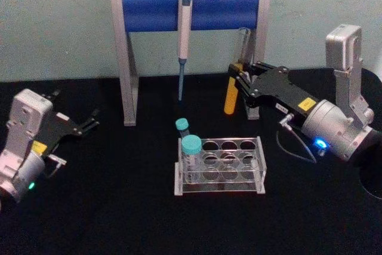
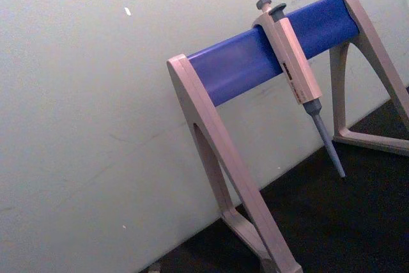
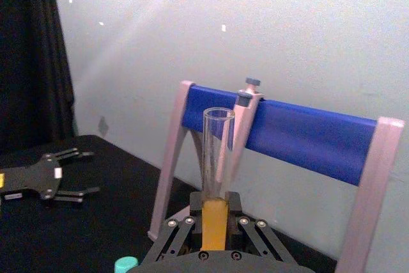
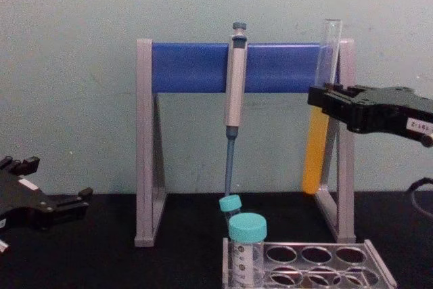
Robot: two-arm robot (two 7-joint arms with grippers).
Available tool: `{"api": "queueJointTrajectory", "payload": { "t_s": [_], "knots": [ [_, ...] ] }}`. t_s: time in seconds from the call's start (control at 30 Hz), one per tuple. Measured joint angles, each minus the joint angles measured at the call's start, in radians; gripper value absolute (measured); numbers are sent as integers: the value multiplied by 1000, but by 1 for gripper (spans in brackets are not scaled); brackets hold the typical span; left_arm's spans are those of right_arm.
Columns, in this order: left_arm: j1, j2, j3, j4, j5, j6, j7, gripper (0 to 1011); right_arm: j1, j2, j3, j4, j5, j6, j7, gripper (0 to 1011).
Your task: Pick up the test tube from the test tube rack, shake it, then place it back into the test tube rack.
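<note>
Test tube (image 1: 230, 100): long clear glass, open end up, orange-yellow liquid in the lower part; it is held clear of the tabletop (image 1: 119, 213), above and behind the right rear corner of the test tube rack (image 1: 218, 190), near upright with a slight lean. Right gripper (image 1: 239, 77): it is extended from the right of the rack, and its fingers are clamped on the tube about mid-length, near the top of the liquid. Test tube rack: low translucent plastic with rows of round holes, set flat on the black tabletop. Two teal-capped tubes (image 1: 191, 147) are stood in the rack's left column, one behind the other, and the remaining holes are seen unfilled. Pipette stand (image 1: 155, 10): grey legs and a blue crossbar, placed behind the rack against the pale wall. Pipette (image 1: 184, 34): it is hung from the crossbar, tip down, behind the rack's left column. Left gripper (image 1: 73, 108): it is parked low, well to the left of the rack, its fingers are spread apart, and nothing is held between them.
</note>
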Motion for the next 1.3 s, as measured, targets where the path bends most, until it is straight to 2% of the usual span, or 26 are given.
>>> {"api": "queueJointTrajectory", "payload": {
  "t_s": [0.33,0.53,0.73,0.8,0.93,1.03,1.17,1.3],
  "knots": [
    [0,0,0,0,0,0,0,1001,-24,1,36,-9,-14,12,-11,221],
    [0,0,0,0,0,0,0,1002,-77,44,67,-63,-18,40,-7,221],
    [0,0,0,0,0,0,0,1001,-123,88,70,-120,-5,58,38,221],
    [0,0,0,0,0,0,0,1001,-135,108,59,-144,9,66,72,221],
    [0,0,0,0,0,0,0,1001,-127,117,36,-148,24,73,106,221],
    [0,0,0,0,0,0,0,1001,-98,105,7,-132,42,73,131,221],
    [0,0,0,0,0,0,0,1001,-70,86,-13,-106,48,63,139,221],
    [0,0,0,0,0,0,0,1001,-25,50,-36,-56,49,37,134,221]
  ]
}}
